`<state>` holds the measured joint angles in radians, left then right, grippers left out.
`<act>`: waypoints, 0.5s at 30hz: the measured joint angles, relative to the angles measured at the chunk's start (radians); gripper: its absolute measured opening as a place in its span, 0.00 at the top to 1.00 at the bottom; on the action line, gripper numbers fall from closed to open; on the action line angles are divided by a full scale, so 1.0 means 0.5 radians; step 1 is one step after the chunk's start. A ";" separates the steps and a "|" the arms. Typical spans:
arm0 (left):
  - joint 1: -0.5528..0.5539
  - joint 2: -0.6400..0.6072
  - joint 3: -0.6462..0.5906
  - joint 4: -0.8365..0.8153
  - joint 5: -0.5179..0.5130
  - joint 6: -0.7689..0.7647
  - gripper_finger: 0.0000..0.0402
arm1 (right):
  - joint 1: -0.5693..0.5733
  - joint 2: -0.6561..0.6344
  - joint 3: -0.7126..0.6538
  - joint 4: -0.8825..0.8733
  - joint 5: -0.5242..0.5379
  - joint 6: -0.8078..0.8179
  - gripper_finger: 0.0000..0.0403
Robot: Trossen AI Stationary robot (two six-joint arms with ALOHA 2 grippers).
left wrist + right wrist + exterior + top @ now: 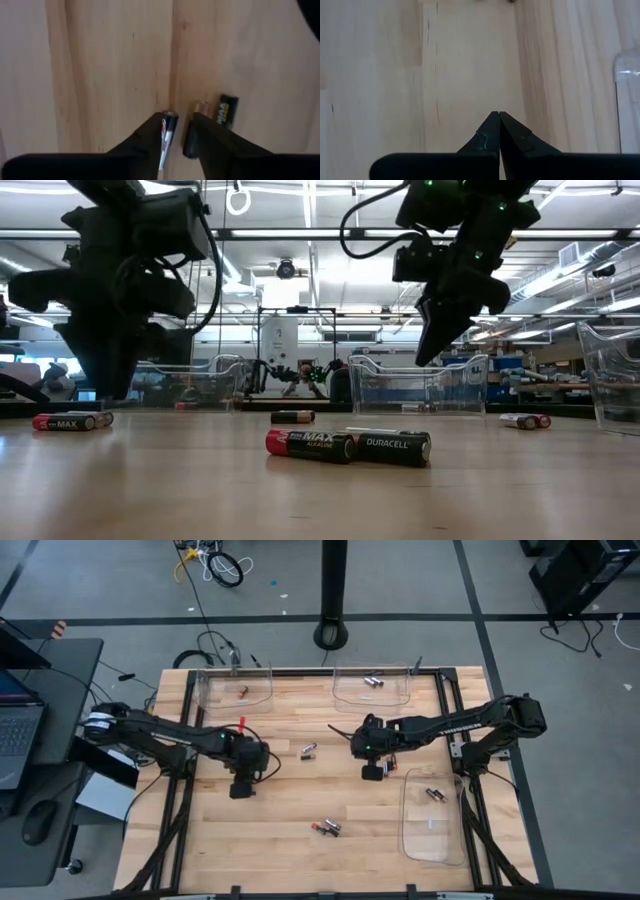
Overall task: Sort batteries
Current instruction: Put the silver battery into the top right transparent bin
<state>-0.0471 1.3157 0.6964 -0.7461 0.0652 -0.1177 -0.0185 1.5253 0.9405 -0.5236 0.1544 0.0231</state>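
My left gripper (175,127) is open, low over the table's left middle (245,762). Its fingers stand on either side of a red, silver and black battery (167,132) that lies along them on the wood. A copper-and-black battery (225,109) lies just beyond one finger. My right gripper (499,117) is shut and holds nothing. It hangs above bare wood right of centre (368,752), clear of the table in the low view (428,355). Loose batteries lie mid-table (309,750) and toward the near edge (326,828), where two lie side by side (345,445). My left gripper points down from above, and the battery (166,140) lies close along the inner side of one finger (150,132). Bare wood shows between the battery and the other finger. Whether that first finger touches the battery, I cannot tell.
Three clear trays sit at the table's edges: far left (235,690) with one battery, far middle (373,690) with a few, and right (432,815) with two. A small red object (241,725) lies just beyond the left arm. Open wood stretches along the near side.
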 joint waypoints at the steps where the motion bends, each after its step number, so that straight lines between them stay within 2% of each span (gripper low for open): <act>1: 0.000 0.021 0.000 -0.008 -0.004 0.000 0.67 | 0.006 0.000 0.000 -0.001 0.001 0.000 0.98; 7: 0.000 0.110 0.002 -0.002 -0.012 0.001 0.57 | 0.025 0.001 0.000 -0.002 0.001 0.000 0.98; 15: 0.001 0.262 0.002 -0.010 -0.081 -0.014 0.56 | 0.026 0.001 0.000 0.004 0.001 0.000 0.98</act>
<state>-0.0467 1.4466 0.6971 -0.7510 0.0246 -0.1246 -0.0055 1.5257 0.9405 -0.5217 0.1547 0.0228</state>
